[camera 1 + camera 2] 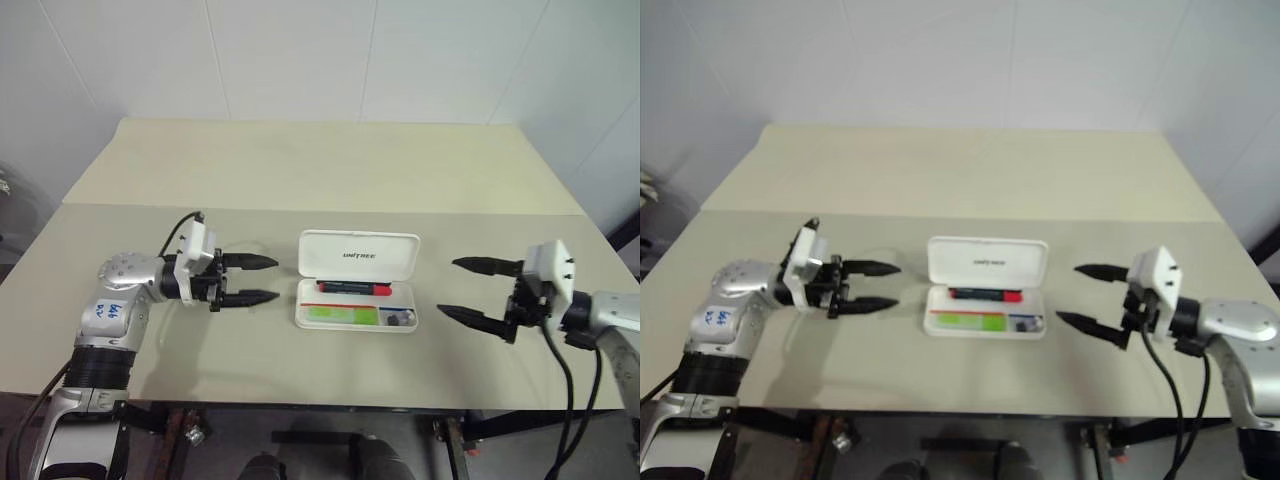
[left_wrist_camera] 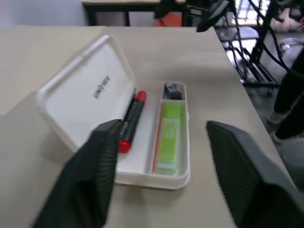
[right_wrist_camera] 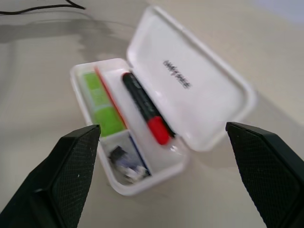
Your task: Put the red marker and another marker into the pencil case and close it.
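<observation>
The white pencil case lies at the middle of the table with its lid standing open. Inside, the red marker rests in the rear compartment and the light-green block in the front one. My left gripper hovers just left of the case, pointing at it, open and empty. On the other side my right gripper hangs a short way off the case, also pointing at it, open with nothing between its fingers. The left wrist view shows both items in the case.
A small dark stubby piece sits in the case's small right-hand compartment. The beige table stretches back to a white wall, with a seam across it behind the case. A black cable hangs from my right arm near the front edge.
</observation>
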Available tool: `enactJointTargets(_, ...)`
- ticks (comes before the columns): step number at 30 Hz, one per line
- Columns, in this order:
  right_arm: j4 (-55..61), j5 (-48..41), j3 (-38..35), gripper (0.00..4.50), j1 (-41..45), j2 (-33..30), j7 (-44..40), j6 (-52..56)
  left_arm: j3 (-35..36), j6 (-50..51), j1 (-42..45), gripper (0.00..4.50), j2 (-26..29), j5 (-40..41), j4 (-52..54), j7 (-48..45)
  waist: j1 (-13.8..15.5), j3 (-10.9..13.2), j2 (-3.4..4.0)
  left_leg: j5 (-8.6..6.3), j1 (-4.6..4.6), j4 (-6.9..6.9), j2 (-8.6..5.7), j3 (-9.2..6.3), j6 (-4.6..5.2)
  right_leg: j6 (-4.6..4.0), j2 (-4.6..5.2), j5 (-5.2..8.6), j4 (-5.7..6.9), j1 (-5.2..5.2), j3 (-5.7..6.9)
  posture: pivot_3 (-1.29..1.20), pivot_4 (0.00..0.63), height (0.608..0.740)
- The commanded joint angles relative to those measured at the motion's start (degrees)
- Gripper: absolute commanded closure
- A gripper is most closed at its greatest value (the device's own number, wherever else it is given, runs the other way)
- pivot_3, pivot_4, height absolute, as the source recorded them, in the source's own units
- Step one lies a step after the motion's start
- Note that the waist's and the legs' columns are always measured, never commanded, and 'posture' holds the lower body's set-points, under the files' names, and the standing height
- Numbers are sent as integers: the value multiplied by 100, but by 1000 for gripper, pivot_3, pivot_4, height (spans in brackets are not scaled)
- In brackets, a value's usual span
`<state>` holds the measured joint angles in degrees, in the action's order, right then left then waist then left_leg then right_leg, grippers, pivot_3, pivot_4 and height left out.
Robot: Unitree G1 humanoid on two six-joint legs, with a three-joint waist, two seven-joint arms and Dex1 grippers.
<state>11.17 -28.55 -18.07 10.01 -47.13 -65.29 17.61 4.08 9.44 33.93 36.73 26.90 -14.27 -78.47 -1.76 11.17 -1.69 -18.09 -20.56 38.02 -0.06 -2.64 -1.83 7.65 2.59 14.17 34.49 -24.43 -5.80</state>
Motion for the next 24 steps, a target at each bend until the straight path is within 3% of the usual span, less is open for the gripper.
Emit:
enactJointTargets(1,162,-95,-130,0,-11,-48,143,-26,222,-34,193,2911,63,136,-214,-60,-4,0,0,0,2,0,0,3,0,0,0,0,2,0,-3,0,150,740)
enactJointTargets(5,238,-74,-22,0,-29,0,234,-39,242,-69,156,4307,3,132,-236,-13,2,0,0,1,-1,0,0,3,1,0,0,0,1,-1,-3,0,150,740)
enactJointTargets(6,216,-53,11,0,-21,13,249,-65,260,-68,120,4463,-17,142,-200,30,5,0,0,0,-1,0,0,2,1,0,1,0,0,-1,-3,0,150,740)
enactJointTargets(14,31,9,172,0,167,12,327,-132,493,-647,538,4463,-444,-353,-745,1406,27,0,-1,0,-4,1,-1,1,1,3,4,-2,-3,-1,-3,0,150,740)
enactJointTargets(24,203,-65,234,0,278,83,488,-16,-90,-1006,1344,4463,-868,-1388,-1882,2391,31,1,-2,-1,-9,-1,-4,-1,0,6,5,-3,-9,-2,-1,0,150,740)
